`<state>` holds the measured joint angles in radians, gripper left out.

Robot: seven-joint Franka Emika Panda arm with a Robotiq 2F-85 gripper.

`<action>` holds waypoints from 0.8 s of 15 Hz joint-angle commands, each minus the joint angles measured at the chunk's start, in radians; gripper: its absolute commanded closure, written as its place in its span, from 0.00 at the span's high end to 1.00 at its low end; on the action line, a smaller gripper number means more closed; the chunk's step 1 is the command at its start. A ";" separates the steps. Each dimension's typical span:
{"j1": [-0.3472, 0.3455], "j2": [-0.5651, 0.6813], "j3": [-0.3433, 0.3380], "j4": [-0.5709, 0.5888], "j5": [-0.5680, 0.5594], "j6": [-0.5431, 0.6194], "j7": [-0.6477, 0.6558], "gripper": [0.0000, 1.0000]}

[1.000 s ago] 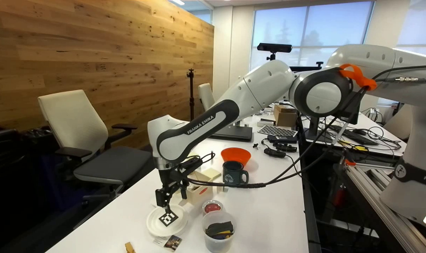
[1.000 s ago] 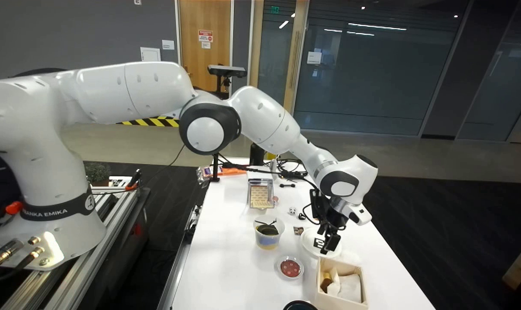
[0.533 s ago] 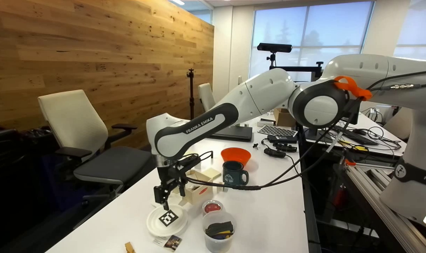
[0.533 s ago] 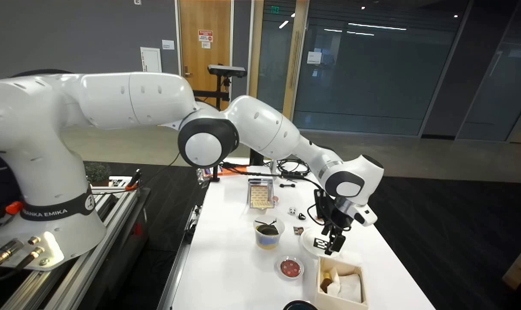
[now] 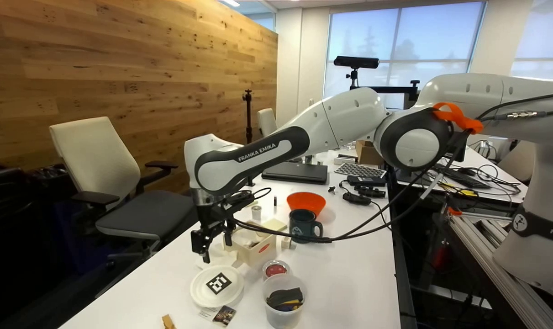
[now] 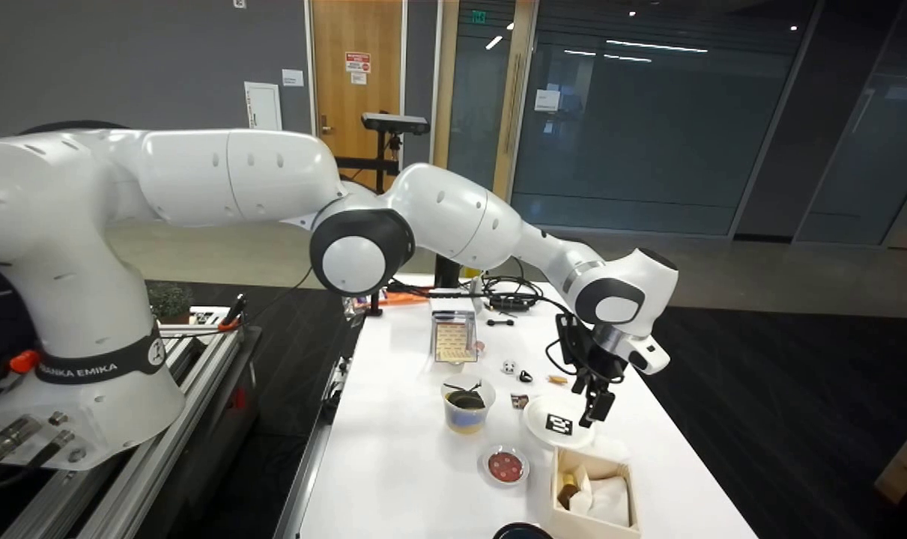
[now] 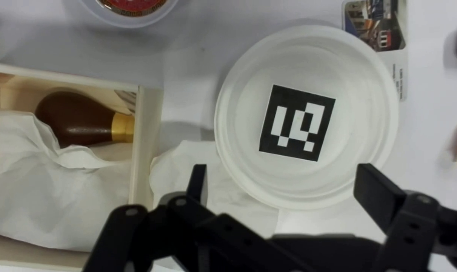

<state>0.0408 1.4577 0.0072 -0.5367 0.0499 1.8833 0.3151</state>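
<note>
My gripper (image 7: 282, 175) is open with nothing between its fingers. It hovers above the edge of a round white plate (image 7: 358, 128) with a black-and-white square marker (image 7: 297, 122) in its middle. The gripper also shows in both exterior views (image 5: 217, 250) (image 6: 594, 408), apart from the plate (image 5: 198, 294) (image 6: 535, 430). A crumpled white tissue (image 7: 175, 162) lies partly under the plate. Beside it stands a pale box (image 7: 143, 151) holding white paper (image 7: 54, 196) and a dark brown rounded object (image 7: 77, 121) with a gold band. The box also shows in both exterior views (image 5: 253, 256) (image 6: 592, 524).
Near the plate are a small red-topped dish (image 5: 276, 270), a translucent tub (image 5: 283, 317) with dark items, and a photo card (image 7: 375, 26). A dark green mug (image 5: 302, 227) and an orange bowl (image 5: 306, 202) stand further along. A chair (image 5: 139, 210) stands beside the table.
My gripper has risen and drawn away from the marker toward the table's chair-side edge. It uncovers the whole marker. The plate and the other objects have not moved.
</note>
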 commanded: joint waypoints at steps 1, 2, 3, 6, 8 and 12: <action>0.000 0.003 0.000 0.002 0.000 0.000 0.000 1.00; 0.001 0.013 -0.008 0.001 -0.003 0.013 0.021 1.00; -0.002 0.018 -0.005 0.000 0.001 0.018 0.016 1.00; -0.016 0.044 -0.003 -0.004 0.005 0.025 0.004 1.00; -0.023 0.033 -0.007 -0.049 0.010 0.040 -0.004 1.00; -0.032 0.046 -0.007 -0.057 0.011 0.038 -0.008 1.00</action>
<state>0.0170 1.5035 -0.0003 -0.5791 0.0493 1.9095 0.3142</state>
